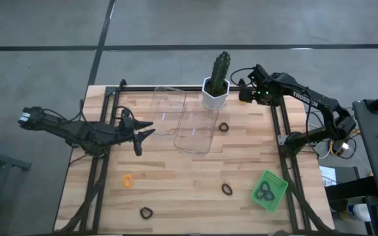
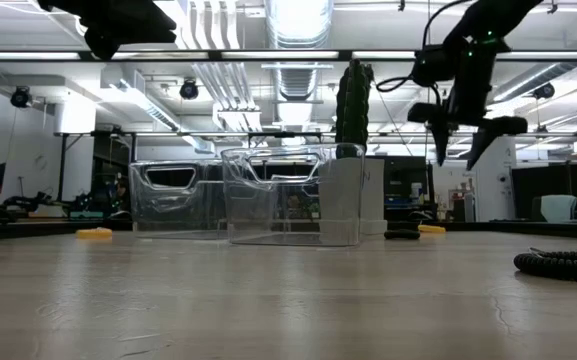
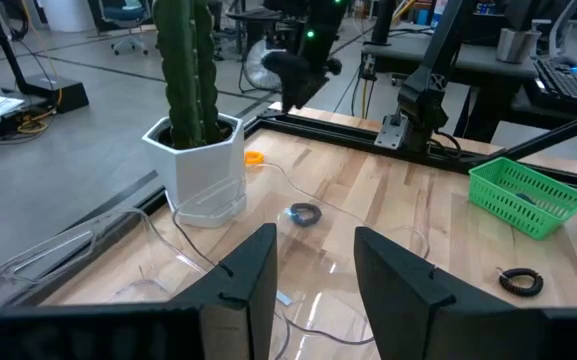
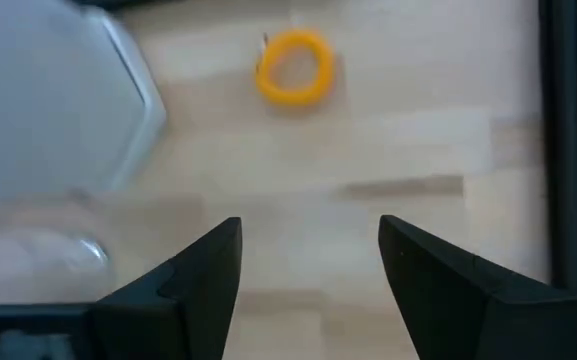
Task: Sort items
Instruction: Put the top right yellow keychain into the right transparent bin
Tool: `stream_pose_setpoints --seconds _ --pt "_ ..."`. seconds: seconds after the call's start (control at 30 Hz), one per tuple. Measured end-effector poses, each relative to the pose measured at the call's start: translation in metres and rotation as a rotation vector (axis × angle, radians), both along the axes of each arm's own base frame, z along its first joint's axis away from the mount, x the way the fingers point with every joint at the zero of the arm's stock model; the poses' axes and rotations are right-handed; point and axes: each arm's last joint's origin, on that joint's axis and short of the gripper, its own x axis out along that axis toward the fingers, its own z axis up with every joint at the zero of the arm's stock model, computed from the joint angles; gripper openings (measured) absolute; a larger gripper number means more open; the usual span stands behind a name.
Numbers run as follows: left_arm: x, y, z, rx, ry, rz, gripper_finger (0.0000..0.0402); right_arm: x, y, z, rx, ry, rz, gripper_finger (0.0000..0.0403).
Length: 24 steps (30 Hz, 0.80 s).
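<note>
Small rings lie flat on the wooden table: an orange one [image 1: 128, 180] and a black one [image 1: 146, 212] at the near left, a black one [image 1: 226, 189] near the middle, a dark one [image 1: 223, 127] beside the clear trays. Another orange ring [image 4: 294, 67] lies at the far right, next to the cactus pot [image 1: 215, 95]. My right gripper [image 1: 244, 92] hangs open above that ring, pointing steeply down and clear of the table [image 2: 465, 140]. My left gripper [image 1: 139, 131] stands open at the left, raised and almost level, with nothing between its fingers [image 3: 313, 280].
Two clear plastic trays [image 1: 169, 111] [image 1: 195, 128] lie side by side at the far middle, in front of the cactus [image 1: 220, 65]. A green square tray [image 1: 269, 191] holding black rings stands at the near right. Black frame rails [image 1: 282, 124] run along the table's sides.
</note>
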Motion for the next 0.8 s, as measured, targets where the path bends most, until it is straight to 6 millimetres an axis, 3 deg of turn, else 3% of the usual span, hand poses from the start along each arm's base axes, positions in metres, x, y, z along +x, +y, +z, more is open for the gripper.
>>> stream_pose_setpoints --seconds 0.47,0.8 --pt "0.000 0.000 0.000 0.000 0.000 0.000 0.0128 -0.005 -0.015 -0.024 -0.060 -0.131 -0.262 0.0228" --pt "0.000 0.000 0.000 0.000 0.000 0.000 0.0128 -0.007 -0.019 -0.025 -0.100 -0.127 -0.335 0.0228"
